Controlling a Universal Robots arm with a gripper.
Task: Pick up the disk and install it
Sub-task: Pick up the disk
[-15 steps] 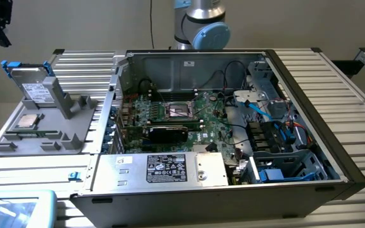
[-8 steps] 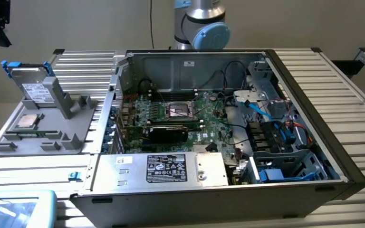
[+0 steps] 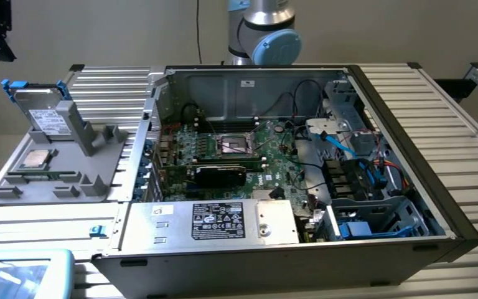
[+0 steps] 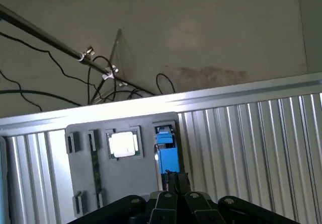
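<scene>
At the exterior view's left, your gripper (image 4: 173, 179) hangs above the disk (image 3: 44, 109), fingers pinched together on nothing. The disk stands on edge in the grey holder (image 3: 89, 144), chip (image 3: 38, 159) beside it. Rightward sits the open case (image 3: 372, 93).

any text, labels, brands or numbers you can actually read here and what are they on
No text can be read.
White label on the silver-grey disk in its blue carrier: print too small.
Black label on the large silver metal box: white print and logos, too small.
White sticker on the grey metal case wall: too small.
</scene>
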